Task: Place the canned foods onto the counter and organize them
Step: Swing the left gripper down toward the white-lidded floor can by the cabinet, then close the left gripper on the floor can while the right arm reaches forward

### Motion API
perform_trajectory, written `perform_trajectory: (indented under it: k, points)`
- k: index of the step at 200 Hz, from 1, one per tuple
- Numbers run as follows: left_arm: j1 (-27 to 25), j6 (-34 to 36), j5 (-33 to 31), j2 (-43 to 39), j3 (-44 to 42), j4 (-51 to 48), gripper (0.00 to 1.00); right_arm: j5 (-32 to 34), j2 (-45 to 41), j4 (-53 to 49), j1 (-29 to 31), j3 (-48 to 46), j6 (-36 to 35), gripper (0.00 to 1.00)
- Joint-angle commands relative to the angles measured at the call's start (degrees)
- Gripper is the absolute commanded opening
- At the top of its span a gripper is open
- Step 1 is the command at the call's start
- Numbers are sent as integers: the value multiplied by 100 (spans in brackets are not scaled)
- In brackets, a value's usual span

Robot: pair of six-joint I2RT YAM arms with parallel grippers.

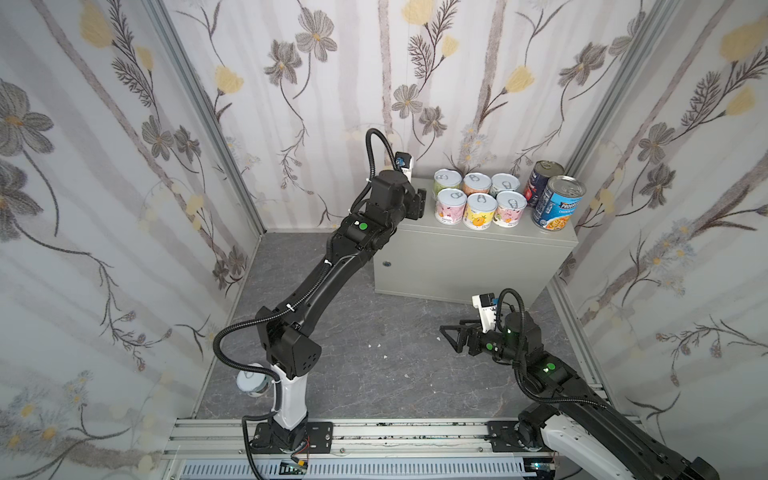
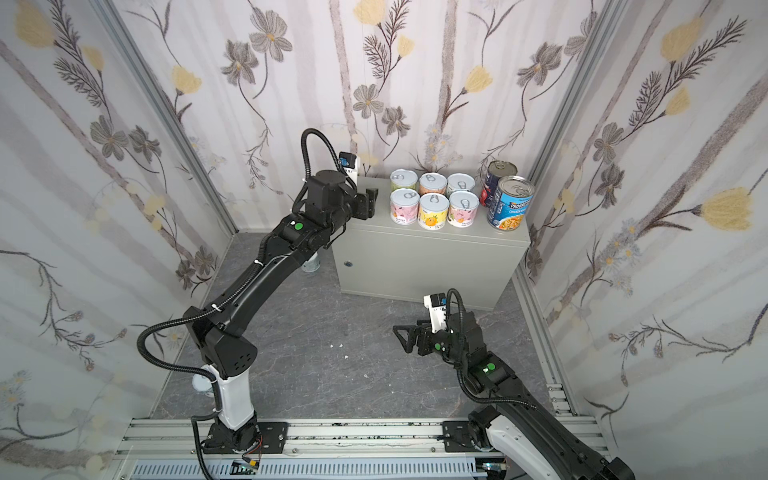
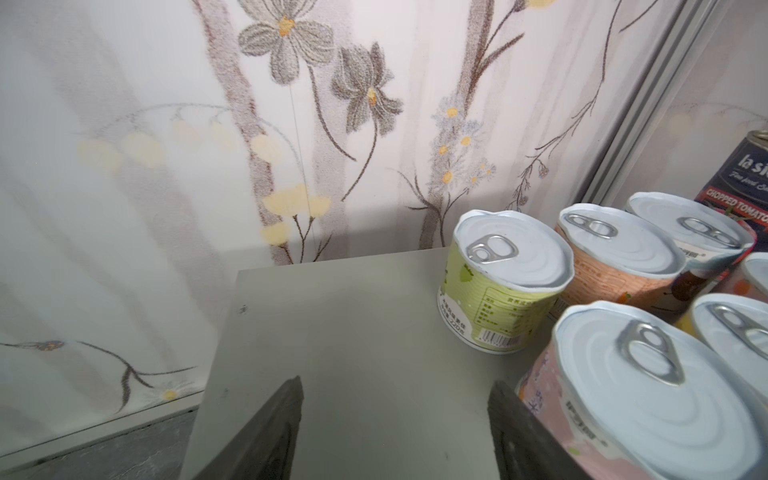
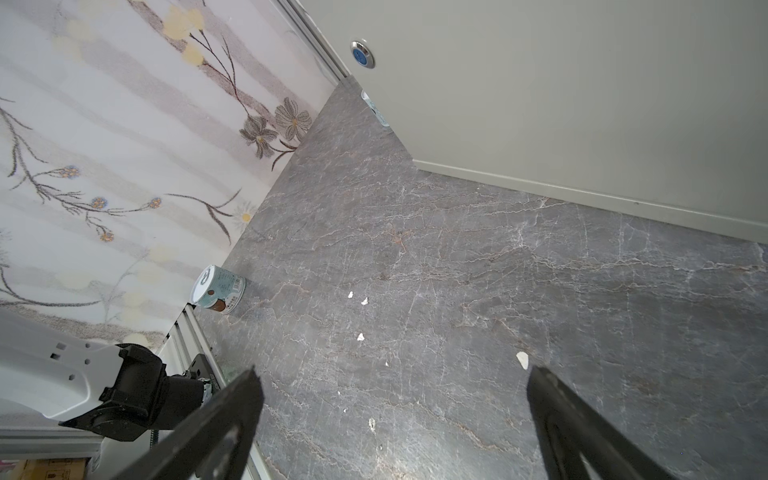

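Nearest in a top view, the right gripper (image 1: 451,338) hangs parted and empty over the floor (image 1: 374,332).

Left wrist: the left gripper (image 3: 397,384) is parted and empty above the bare end of the counter (image 3: 353,324); 6 short cans (image 3: 644,395) pack tight, sparing room.

Right wrist: a teal can (image 4: 218,291) waits on the floor.

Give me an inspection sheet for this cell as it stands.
Surface: counter top bare on its left part; floor dark, marbled.
Job's things: six short cans in two rows plus two tall cans on the counter; teal can and a second, half-hidden can on the floor.
Clutter: white scraps on the floor.
Grippers: left gripper open, empty, over the bare counter; right gripper open, empty, above the floor.
Cables: black conduits looped along both arms.
Surroundings: floral walls; rail in front.
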Motion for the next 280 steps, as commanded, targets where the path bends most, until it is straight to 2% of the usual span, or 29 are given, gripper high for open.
perform_trajectory:
  k: [1,78,135,191,280]
  points:
    - [221,-137,-100,-255,-214,170,73,81,48,72,34,94,-67,100]
    - [1655,-757,424,-1398,-1928,413,84,466,358,312,589,88,7,100]
    - [2453,-1047,552,-1585,-3293,820,94,758,1156,871,1169,178,107,100]
    - [2748,-1213,503,-941,-3928,1197,98,695,1826,1213,1334,267,82,100]
    - [2706,-1073,551,475,-3536,1375,100,473,2823,1873,1377,261,19,100]
